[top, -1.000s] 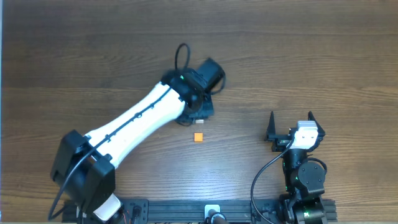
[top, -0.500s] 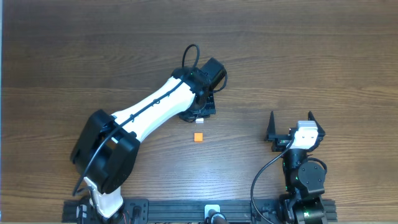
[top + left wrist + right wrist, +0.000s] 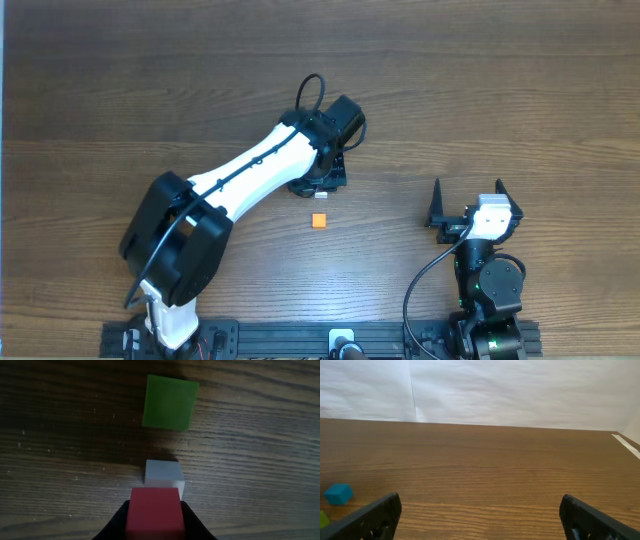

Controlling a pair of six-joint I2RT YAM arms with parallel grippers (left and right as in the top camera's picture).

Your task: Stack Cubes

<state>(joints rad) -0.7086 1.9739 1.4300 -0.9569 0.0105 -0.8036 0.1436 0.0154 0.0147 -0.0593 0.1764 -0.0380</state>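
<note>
Since a second ago we see the left arm's elbow shift inward over the bench (image 3: 520,80). Its left gripper (image 3: 320,178) clamps the red cube (image 3: 153,512) over the white cube (image 3: 164,474) mid-bench, green cube (image 3: 169,402) nearby. The orange cube (image 3: 319,221) sits unmoved; the right gripper (image 3: 480,512) gapes empty by the bench's near edge.

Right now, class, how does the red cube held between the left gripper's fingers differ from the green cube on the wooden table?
The red cube is clamped in the left gripper; the green cube lies free on the wooden table. The red cube overlaps the small white cube in the left wrist view; the green cube stands apart from it. Both are plain, matte, square-faced blocks.
</note>
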